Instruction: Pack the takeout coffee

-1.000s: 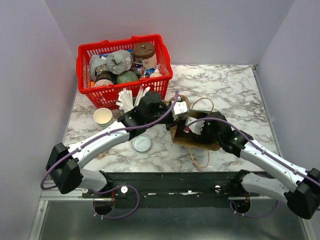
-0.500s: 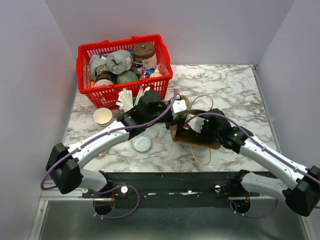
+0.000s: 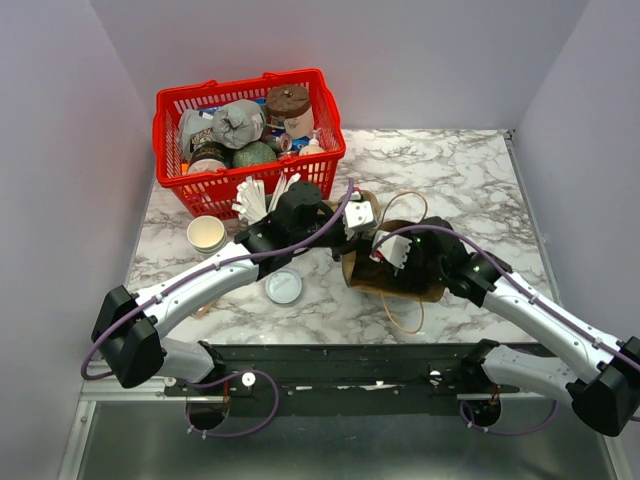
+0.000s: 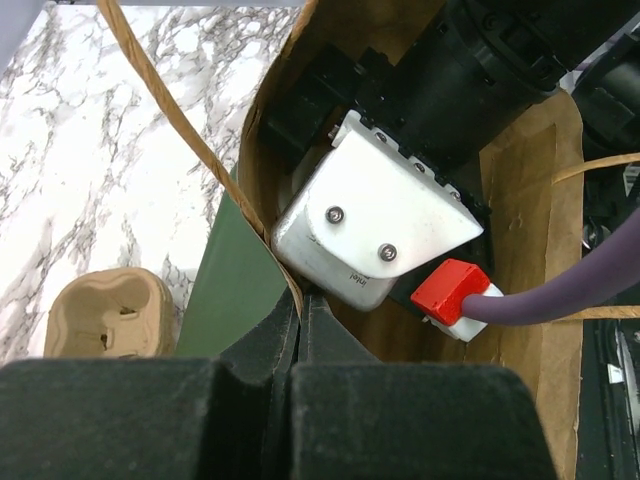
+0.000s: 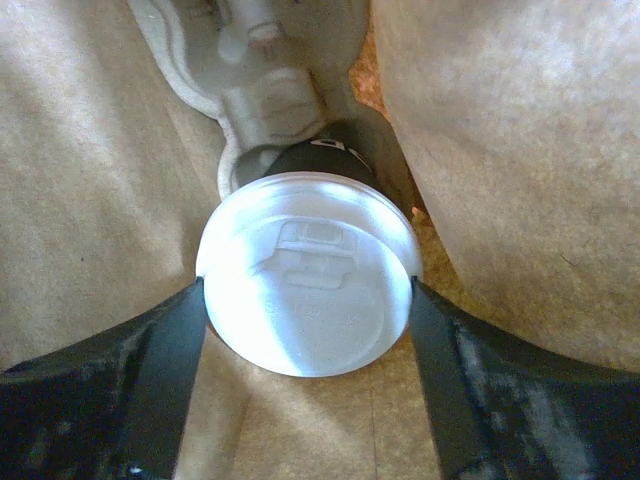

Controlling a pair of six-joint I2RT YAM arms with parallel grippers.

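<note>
The takeout coffee shows only in the right wrist view, as a round white lid (image 5: 308, 290) seen from above inside the brown paper bag (image 5: 90, 150). My right gripper (image 5: 308, 300) is open around it, one black finger (image 5: 150, 370) against each side of the lid. In the top view the right gripper (image 3: 378, 255) reaches into the bag (image 3: 405, 285), which hides the cup. My left gripper (image 4: 303, 310) is shut on the bag's rim (image 4: 262, 200) and holds the mouth open; it also shows in the top view (image 3: 345, 232).
A red basket (image 3: 170, 110) full of groceries stands at the back left. A stack of lidless cups (image 3: 206, 234) and a loose flat lid (image 3: 283, 287) lie left of the bag. A cardboard cup carrier (image 4: 100, 315) lies beside the bag. The bag's handle loop (image 3: 402, 315) trails toward me.
My right arm has pushed a little further into the bag's mouth. The left arm and the bag have stayed where they were.
</note>
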